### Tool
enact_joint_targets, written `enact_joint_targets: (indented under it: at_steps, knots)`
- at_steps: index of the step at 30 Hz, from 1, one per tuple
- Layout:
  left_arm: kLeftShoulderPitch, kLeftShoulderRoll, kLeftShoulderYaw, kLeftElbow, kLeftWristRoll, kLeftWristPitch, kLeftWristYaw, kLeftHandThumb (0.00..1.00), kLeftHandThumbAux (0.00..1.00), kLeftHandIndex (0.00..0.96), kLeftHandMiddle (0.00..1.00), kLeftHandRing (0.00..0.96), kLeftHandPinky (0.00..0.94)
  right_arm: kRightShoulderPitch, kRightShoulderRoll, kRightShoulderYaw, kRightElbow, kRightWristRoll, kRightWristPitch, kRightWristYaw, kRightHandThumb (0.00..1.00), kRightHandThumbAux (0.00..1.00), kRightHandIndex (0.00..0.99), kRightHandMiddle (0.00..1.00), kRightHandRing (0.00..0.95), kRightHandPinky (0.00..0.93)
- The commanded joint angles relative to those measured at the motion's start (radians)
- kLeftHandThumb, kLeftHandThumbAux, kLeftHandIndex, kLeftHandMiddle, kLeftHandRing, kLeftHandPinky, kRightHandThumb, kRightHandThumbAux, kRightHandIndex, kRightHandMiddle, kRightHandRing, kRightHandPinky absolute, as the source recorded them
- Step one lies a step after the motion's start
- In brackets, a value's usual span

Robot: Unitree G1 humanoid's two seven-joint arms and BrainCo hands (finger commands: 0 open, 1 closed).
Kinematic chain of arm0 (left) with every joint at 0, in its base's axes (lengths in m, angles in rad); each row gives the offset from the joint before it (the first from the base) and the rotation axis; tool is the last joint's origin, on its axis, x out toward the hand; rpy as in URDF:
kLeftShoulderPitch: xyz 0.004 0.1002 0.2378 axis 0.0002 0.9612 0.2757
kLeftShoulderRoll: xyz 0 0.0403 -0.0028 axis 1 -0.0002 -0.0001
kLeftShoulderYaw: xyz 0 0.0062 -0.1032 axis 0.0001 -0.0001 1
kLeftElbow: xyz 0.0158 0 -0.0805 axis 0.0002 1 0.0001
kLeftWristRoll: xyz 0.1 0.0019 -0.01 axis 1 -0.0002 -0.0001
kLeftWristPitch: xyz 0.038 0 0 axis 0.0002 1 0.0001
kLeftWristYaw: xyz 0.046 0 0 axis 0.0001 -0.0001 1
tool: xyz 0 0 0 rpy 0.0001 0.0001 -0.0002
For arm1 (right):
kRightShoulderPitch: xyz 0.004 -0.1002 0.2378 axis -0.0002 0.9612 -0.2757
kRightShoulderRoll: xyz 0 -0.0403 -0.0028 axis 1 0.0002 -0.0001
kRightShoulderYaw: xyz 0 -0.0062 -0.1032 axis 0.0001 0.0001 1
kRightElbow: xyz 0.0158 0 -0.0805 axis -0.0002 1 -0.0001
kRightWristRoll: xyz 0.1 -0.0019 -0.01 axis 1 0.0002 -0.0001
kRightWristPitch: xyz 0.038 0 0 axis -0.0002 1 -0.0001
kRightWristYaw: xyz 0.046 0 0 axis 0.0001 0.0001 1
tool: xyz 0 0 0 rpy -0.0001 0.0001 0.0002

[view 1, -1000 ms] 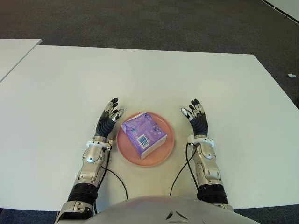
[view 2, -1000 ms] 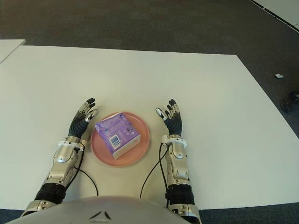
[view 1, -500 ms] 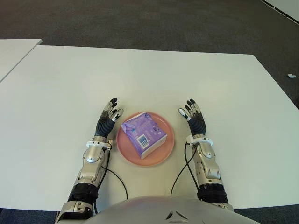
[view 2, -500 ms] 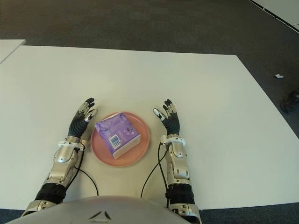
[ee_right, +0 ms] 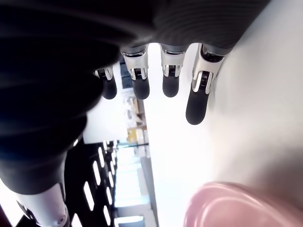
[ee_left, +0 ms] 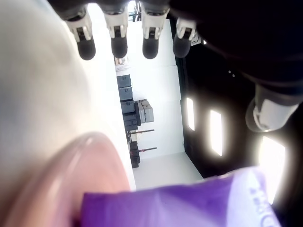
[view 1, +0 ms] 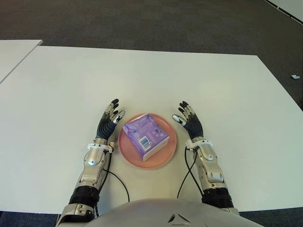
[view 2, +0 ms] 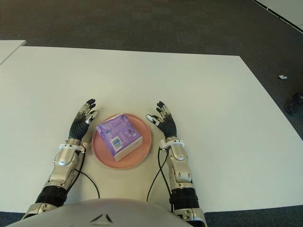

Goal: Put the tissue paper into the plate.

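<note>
A white table [view 1: 142, 75] holds a pink plate [view 1: 166, 158] close to its near edge, about midway along it. A purple pack of tissue paper [view 1: 145, 135] lies inside the plate, one corner turned toward the far edge. The left hand [view 1: 108, 124] shows just beside the plate's left rim, fingers spread and holding nothing. The right hand [view 1: 190, 125] shows just beside the right rim — fingers likewise extended, empty, angled toward the plate.

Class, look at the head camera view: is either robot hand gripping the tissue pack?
No: the tissue pack lies on the pink plate, with the left hand and right hand open beside it.
</note>
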Motion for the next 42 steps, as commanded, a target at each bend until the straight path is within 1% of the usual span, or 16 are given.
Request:
enact_joint_targets:
  at_steps: [1, 2, 6, 12, 20, 28, 32, 37, 42]
  knots:
    - [0.046, -0.006, -0.007, 0.043, 0.000, 0.039, -0.012, 0.000, 0.417, 0.000, 0.000, 0.000, 0.000, 0.024, -0.010, 0.022, 0.109, -0.039, -0.037, 0.011, 0.092, 0.716, 0.000, 0.003, 0.014, 0.042]
    - [0.046, -0.006, -0.007, 0.042, 0.000, 0.040, -0.012, 0.000, 0.416, 0.000, 0.000, 0.000, 0.000, 0.023, -0.011, 0.023, 0.117, -0.041, -0.045, 0.011, 0.088, 0.711, 0.000, 0.002, 0.013, 0.041]
    - [0.049, -0.006, -0.008, 0.039, -0.002, 0.044, -0.015, 0.000, 0.418, 0.000, 0.000, 0.000, 0.000, -0.006, -0.013, 0.027, 0.227, -0.066, -0.127, 0.007, 0.069, 0.685, 0.000, 0.001, 0.011, 0.037]
    - [0.051, -0.007, -0.004, 0.037, -0.004, 0.044, -0.010, 0.000, 0.417, 0.000, 0.000, 0.000, 0.000, -0.025, -0.021, 0.039, 0.282, -0.108, -0.185, -0.010, 0.062, 0.653, 0.000, 0.000, 0.001, 0.015]
    - [0.050, -0.012, 0.003, 0.042, 0.013, 0.036, 0.021, 0.000, 0.432, 0.000, 0.000, 0.000, 0.000, -0.038, -0.022, 0.037, 0.344, -0.144, -0.266, -0.049, 0.071, 0.649, 0.000, 0.000, 0.000, 0.008]
    - [0.059, -0.004, 0.011, 0.018, 0.031, 0.024, 0.051, 0.000, 0.443, 0.000, 0.000, 0.000, 0.000, -0.046, -0.017, 0.029, 0.380, -0.143, -0.303, -0.066, 0.081, 0.659, 0.000, 0.000, 0.000, 0.007]
    - [0.085, 0.008, 0.021, -0.050, 0.043, 0.063, 0.065, 0.000, 0.446, 0.000, 0.000, 0.000, 0.000, -0.046, -0.015, 0.024, 0.388, -0.140, -0.315, -0.069, 0.083, 0.663, 0.000, 0.002, 0.000, 0.008]
    - [0.099, 0.007, 0.032, -0.091, 0.069, 0.101, 0.107, 0.000, 0.456, 0.000, 0.000, 0.000, 0.000, -0.046, -0.012, 0.020, 0.399, -0.137, -0.327, -0.069, 0.085, 0.668, 0.000, 0.011, 0.005, 0.010]
    - [0.105, 0.016, 0.047, -0.111, 0.081, 0.119, 0.131, 0.000, 0.472, 0.000, 0.000, 0.000, 0.000, -0.047, -0.006, 0.016, 0.408, -0.133, -0.340, -0.067, 0.089, 0.670, 0.000, 0.014, 0.009, 0.019]
